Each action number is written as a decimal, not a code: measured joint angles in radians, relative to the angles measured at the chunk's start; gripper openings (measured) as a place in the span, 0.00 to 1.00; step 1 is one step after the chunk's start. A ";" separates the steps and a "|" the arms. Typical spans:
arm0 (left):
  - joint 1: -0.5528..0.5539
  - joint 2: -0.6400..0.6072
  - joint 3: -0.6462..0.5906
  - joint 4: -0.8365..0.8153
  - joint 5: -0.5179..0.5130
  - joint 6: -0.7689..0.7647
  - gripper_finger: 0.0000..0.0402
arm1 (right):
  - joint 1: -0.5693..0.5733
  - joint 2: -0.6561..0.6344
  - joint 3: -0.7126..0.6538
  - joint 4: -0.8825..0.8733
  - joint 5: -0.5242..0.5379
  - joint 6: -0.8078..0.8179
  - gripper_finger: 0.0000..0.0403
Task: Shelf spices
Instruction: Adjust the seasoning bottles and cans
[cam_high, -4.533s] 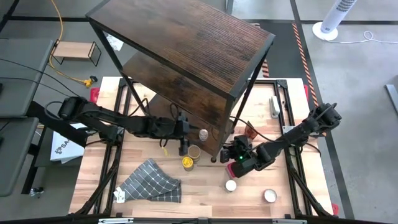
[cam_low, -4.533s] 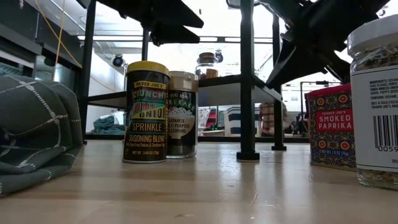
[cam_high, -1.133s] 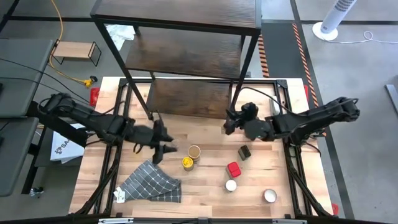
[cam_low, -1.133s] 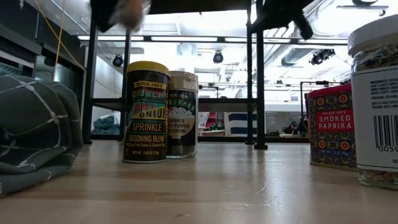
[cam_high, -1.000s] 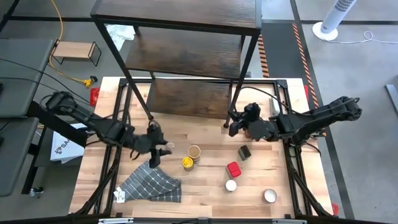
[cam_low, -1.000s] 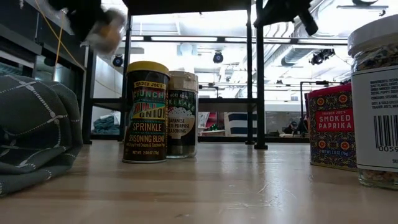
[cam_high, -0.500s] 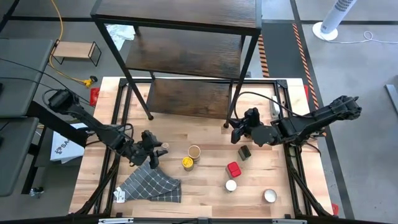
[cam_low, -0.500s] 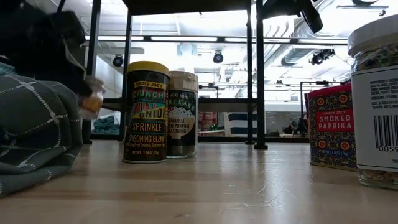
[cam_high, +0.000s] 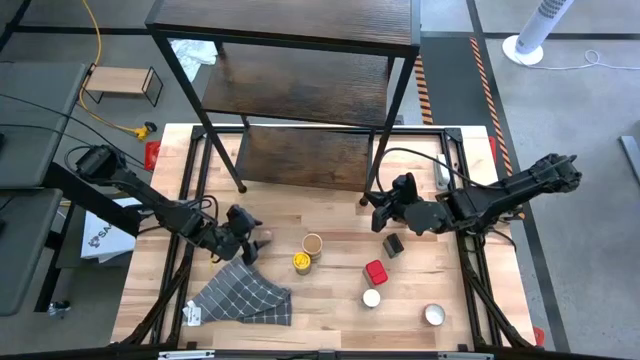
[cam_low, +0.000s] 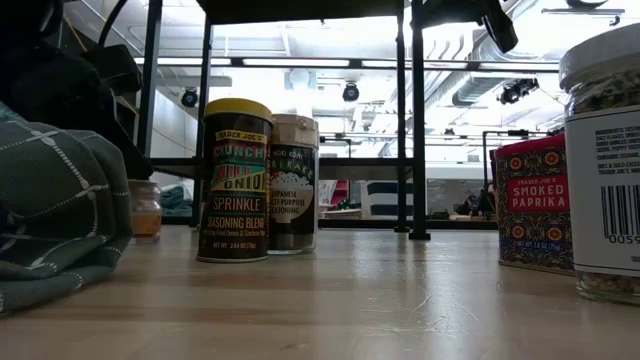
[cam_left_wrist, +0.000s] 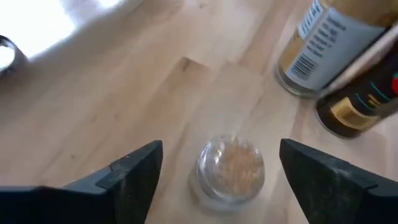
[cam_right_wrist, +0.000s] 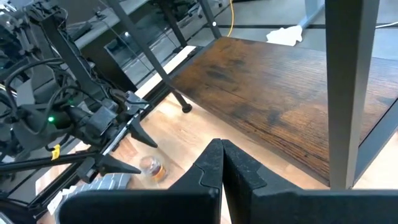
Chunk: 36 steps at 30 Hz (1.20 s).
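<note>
Jar (cam_left_wrist: 230, 167) stands free between open left end effector (cam_left_wrist: 217, 171).

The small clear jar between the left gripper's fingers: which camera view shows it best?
The left wrist view: the small clear jar stands unobstructed between open fingers. The low view shows its side, the right wrist view shows it far off, the high view barely.

A yellow-lidded jar (cam_low: 234, 180) near the middle of the table is showing "TRADER JOE'S", "CRUNCHY", "ONION", "SPRINKLE" and "SEASONING BLEND". Just behind it, a tan-lidded jar (cam_low: 293, 184) is reading "JAPANESE" and "SEASONING". Toward the table's right edge, a red tin (cam_low: 534, 203) is displaying "SMOKED PAPRIKA", beside a white-lidded jar (cam_low: 604, 160) bearing a barcode; its small print is too fine to read.
</note>
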 joint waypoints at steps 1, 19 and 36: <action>0.001 0.000 0.003 -0.003 0.015 -0.002 0.80 | 0.001 -0.004 0.000 0.000 0.000 -0.001 0.00; -0.029 -0.097 0.336 -0.171 0.169 0.319 0.77 | 0.115 -0.083 0.000 -0.074 -0.309 0.062 0.00; -0.036 0.317 0.630 -0.109 0.238 0.335 0.20 | 0.242 0.333 0.000 0.107 -0.390 0.277 0.00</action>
